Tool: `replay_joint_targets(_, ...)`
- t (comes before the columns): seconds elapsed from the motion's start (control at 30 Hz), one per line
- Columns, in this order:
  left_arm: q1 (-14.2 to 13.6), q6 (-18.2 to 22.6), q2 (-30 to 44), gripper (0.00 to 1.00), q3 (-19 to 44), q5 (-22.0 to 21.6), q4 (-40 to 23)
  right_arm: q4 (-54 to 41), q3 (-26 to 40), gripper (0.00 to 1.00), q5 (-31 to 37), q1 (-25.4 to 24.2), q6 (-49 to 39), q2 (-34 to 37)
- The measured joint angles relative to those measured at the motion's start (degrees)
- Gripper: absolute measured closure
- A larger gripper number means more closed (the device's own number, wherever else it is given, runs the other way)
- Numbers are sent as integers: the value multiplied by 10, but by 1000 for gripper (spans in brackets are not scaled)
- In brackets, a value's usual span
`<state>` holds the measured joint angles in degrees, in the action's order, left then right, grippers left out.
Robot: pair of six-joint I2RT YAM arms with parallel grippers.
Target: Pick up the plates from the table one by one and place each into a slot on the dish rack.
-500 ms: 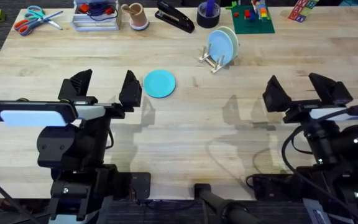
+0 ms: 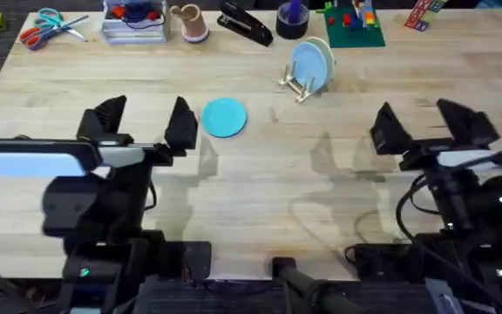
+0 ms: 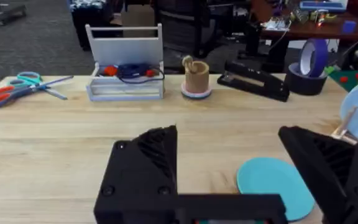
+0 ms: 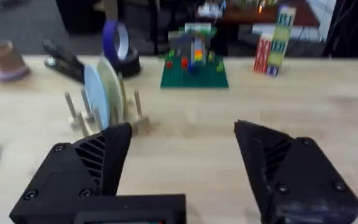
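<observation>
Lying flat: turquoise plate (image 2: 225,116) on the bench (image 2: 260,192), well short of the rack (image 2: 301,85).
Rack: light-blue plate (image 2: 308,63) and cream plate (image 4: 112,83) stand upright in its slots.
Left claw (image 2: 143,122): spread, empty, just beside the turquoise plate on the side away from the rack.
Right claw (image 2: 427,125): spread, empty, nearer the robot than the rack.
Risk: a flat plate offers little edge; fingers may slide over it or push it toward the rack.
Risk at rack: a tilted insert could knock the standing plates.

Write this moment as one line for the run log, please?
left gripper: open, empty | right gripper: open, empty | round turquoise plastic plate: flat on table | pale wooden dish rack: holds light-blue plate, cream plate
</observation>
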<state>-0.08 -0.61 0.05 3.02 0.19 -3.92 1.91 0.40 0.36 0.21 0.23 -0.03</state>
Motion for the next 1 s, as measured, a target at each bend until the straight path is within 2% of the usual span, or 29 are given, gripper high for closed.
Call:
replay_joint_targets(0.27, 0, 0, 0, 9, 125, 0, -121, 22, 25, 7, 0, 0, 0, 0)
replay_joint_targets(0.53, 0, 0, 35, 8, 258, -2, -224, 22, 130, 8, 3, 0, 0, 24)
replay_joint_targets(0.73, 0, 0, 117, 8, 350, -3, -289, -18, 225, 7, 8, 0, -11, 113)
replay_joint_targets(1.0, 0, 0, 262, 8, 485, -4, -410, -172, 405, 7, 9, 0, -18, 265)
